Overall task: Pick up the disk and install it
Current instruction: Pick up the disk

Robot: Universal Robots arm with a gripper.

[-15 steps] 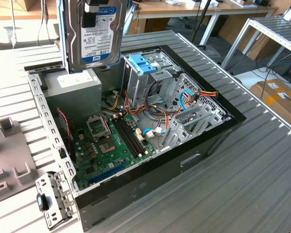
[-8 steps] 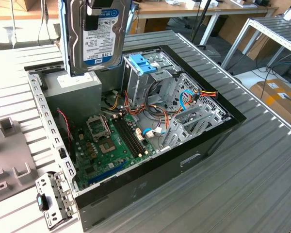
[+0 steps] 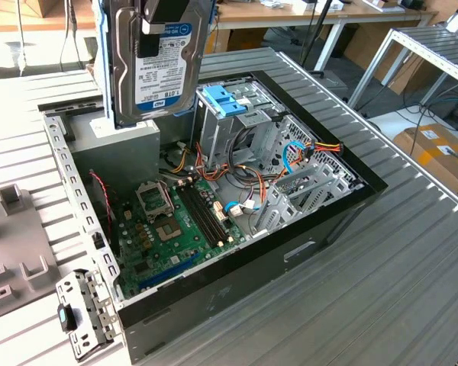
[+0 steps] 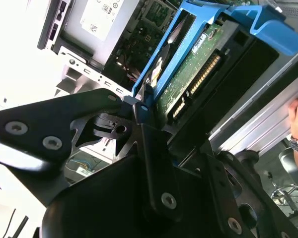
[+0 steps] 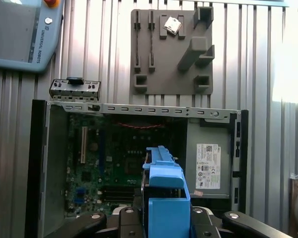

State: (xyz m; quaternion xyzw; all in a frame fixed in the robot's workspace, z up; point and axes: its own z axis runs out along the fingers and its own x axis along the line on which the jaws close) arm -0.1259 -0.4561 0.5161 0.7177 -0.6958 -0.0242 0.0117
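Clamped shut on the disk (image 3: 156, 72) with the tool (image 3: 162, 19); hanging upright, upper left-centre of exterior view, above the open case (image 3: 237, 259). Best kept plumb, blue rails square to the drive cage (image 3: 240, 122). Crowded below by cage walls, cables (image 3: 290, 156), power supply (image 3: 126, 149); probably free room overhead only.

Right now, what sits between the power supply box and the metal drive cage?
Loose orange and yellow cables lie there, visible in the exterior view.
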